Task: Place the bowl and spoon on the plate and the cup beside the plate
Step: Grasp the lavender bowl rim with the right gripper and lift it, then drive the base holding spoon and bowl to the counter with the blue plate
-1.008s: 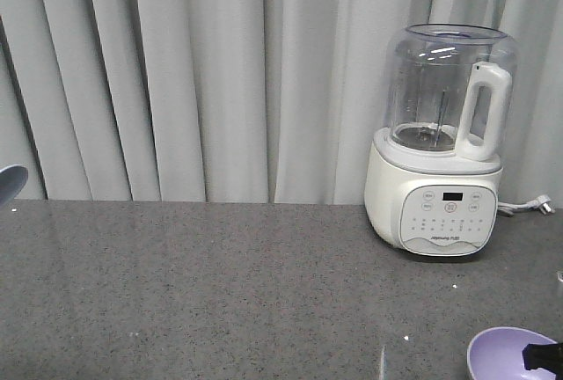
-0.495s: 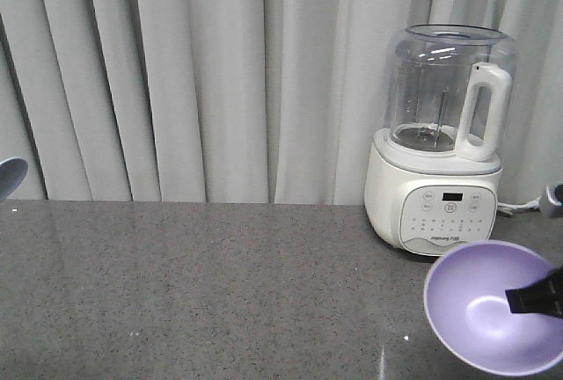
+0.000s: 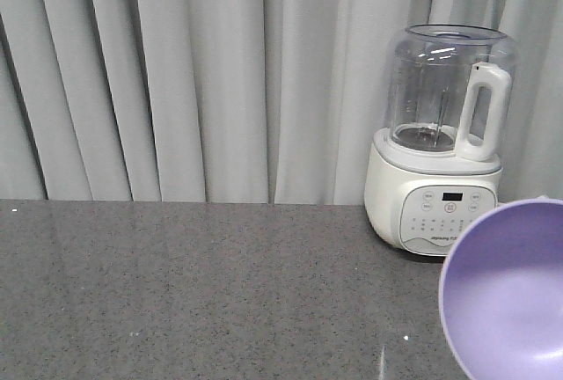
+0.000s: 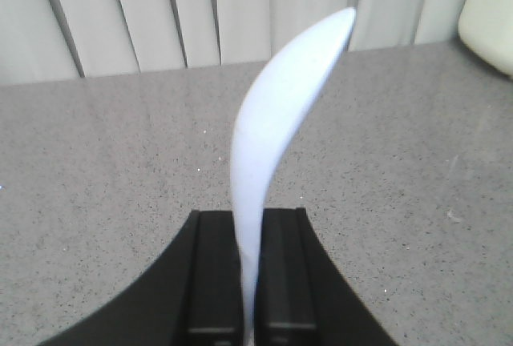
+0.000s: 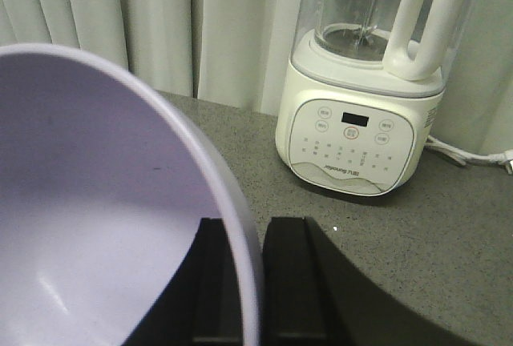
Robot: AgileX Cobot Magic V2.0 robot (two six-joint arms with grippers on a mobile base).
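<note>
Carry step, by the look of it: the right gripper (image 5: 247, 230) pinches the rim of the bowl (image 5: 96, 202), one finger inside and one outside. The bowl fills the lower left of the right wrist view and the lower right of the front view, tilted and seemingly clear of the countertop (image 3: 193, 283). The left gripper (image 4: 248, 219) is clamped narrow on the spoon (image 4: 272, 122), which rises through centre frame, edge-on. The next move likely calls for levelling the bowl and lowering it onto the plate, spoon after. Plate and cup show in no view, so the target is unknown; the bowl is cut off by frame edges and the spoon's gripped end is hidden. A blender (image 3: 440, 142) stands right of centre.
</note>
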